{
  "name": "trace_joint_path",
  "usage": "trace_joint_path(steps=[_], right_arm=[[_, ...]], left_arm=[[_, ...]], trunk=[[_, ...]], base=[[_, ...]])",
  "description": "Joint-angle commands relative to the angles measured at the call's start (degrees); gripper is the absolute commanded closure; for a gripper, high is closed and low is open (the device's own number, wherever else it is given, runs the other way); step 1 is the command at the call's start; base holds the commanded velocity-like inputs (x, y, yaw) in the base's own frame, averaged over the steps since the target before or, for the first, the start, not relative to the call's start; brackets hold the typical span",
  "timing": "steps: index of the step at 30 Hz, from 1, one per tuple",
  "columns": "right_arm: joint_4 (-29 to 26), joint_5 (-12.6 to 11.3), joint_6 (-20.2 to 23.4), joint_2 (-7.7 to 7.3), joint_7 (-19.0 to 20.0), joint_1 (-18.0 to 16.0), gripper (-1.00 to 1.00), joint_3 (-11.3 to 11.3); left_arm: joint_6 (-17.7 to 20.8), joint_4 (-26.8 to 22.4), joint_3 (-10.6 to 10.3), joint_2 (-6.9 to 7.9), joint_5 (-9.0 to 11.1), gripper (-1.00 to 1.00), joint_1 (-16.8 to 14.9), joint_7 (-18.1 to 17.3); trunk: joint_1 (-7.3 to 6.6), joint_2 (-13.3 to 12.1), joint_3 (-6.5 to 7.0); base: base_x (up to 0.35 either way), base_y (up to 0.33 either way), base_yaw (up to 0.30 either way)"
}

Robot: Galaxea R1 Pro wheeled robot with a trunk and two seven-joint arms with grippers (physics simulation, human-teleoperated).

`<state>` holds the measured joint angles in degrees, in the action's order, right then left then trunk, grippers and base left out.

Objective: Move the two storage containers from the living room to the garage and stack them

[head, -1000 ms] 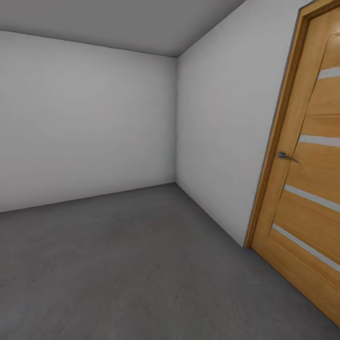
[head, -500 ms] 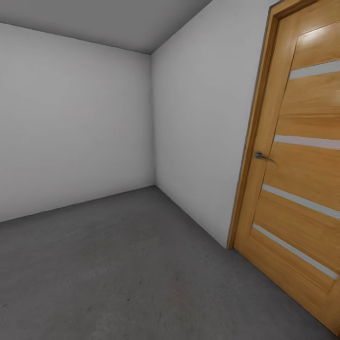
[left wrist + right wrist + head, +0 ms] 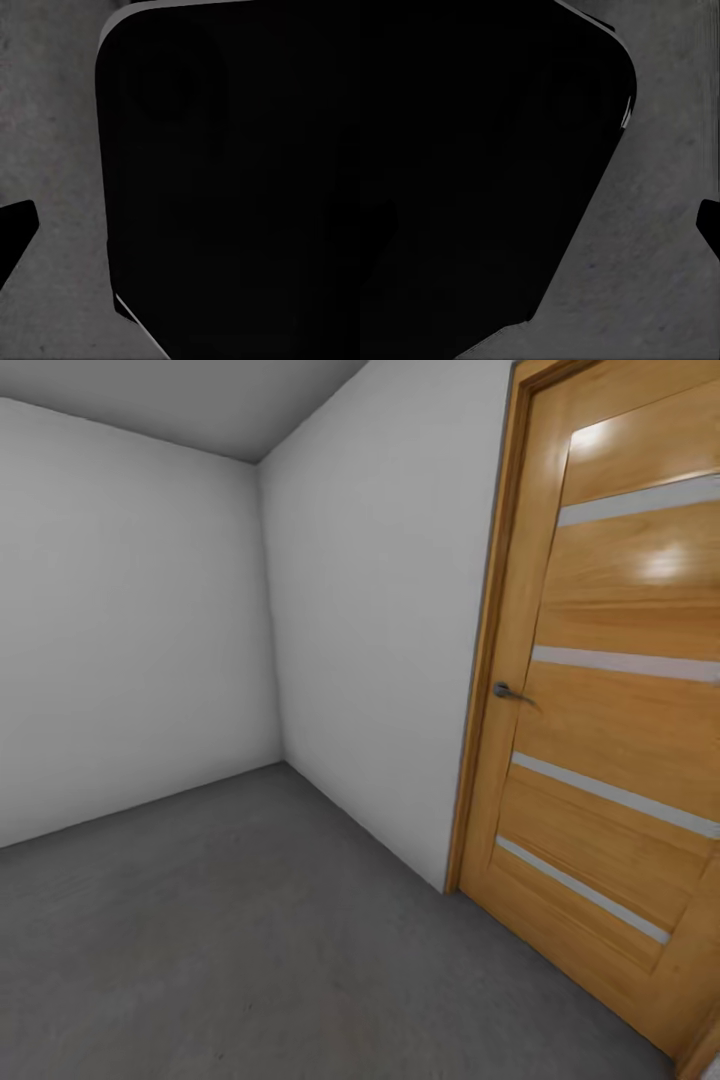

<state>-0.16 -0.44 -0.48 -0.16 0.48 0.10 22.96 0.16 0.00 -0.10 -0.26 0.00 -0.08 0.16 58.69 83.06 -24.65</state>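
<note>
Head view, left to right: plain grey-white walls (image 3: 130,620) meeting at a corner, dark grey floor (image 3: 230,940), then an orange striped door (image 3: 610,720) with its handle (image 3: 503,689); we see no container here; whether either gripper is apart or together we cannot tell; we judge such thin-walled bins light, stiff, best pinched at the rim.

A: floor (image 3: 220,940) is dark grey, kinda mottled like concrete. walls (image 3: 130,620) plain grey-white, ceiling (image 3: 190,395) a darker grey.

B: yep, and the door (image 3: 610,720) is warm orange-brown wood grain with pale grey horizontal stripes, plus a dark metal handle (image 3: 505,691).
</note>
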Motion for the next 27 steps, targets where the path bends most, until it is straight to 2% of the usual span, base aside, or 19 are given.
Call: trace_joint_path(steps=[1,27], right_arm=[[-0.02,-0.04,-0.05,-0.01,0.05,-0.01,-1.00,0.23],[-0.02,0.03,-0.05,0.04,-0.04,-0.01,-1.00,0.22]], left_arm=[[0.02,0.00,-0.02,0.00,0.00,-1.00,-0.01,0.02],[0.02,0.00,0.01,0.13,0.00,-1.00,-0.01,-0.02]], trunk=[[0.03,0.02,-0.04],[0.03,0.02,-0.04]], base=[[0.323,0.000,-0.286],[0.323,0.000,-0.286]])
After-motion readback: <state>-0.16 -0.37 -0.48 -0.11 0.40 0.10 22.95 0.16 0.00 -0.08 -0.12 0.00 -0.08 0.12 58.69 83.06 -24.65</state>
